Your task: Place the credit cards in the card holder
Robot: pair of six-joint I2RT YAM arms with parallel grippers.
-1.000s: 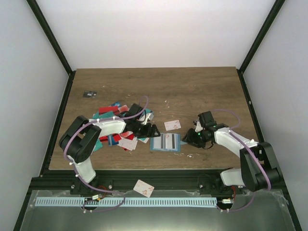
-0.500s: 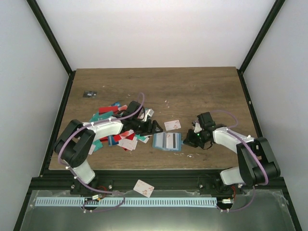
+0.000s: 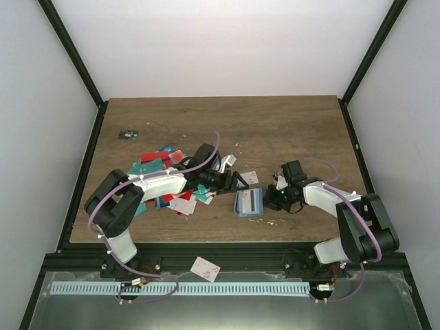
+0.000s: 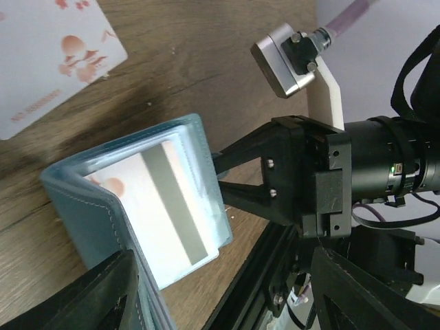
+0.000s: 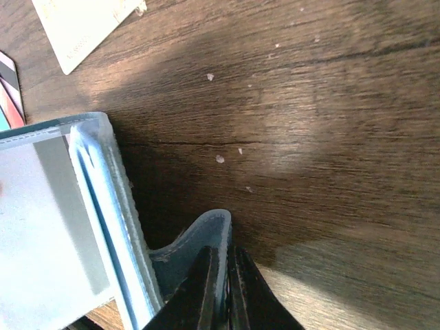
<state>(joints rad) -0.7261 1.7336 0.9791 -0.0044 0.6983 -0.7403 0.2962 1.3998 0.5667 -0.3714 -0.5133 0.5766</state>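
The teal card holder (image 3: 248, 202) stands half folded near the table's front, with a white striped card (image 4: 172, 206) in its inner pocket. My right gripper (image 3: 272, 198) is shut on the holder's small tab (image 5: 206, 237), seen pinched between both fingers in the right wrist view. My left gripper (image 3: 239, 183) is open just left of the holder, and the holder's near cover (image 4: 103, 227) sits next to its left finger (image 4: 82, 295). The other credit cards (image 3: 165, 180), red, teal and white, lie piled to the left. One white card with red blotches (image 3: 249, 178) lies just behind the holder.
A white card with red blotches (image 3: 205, 268) lies off the table on the front rail. A small dark object (image 3: 127, 134) sits at the back left. Black frame posts run along both sides of the table.
My right gripper has shut on the holder's tab. The left arm has moved right up to the holder, which has shifted right and folded narrower.
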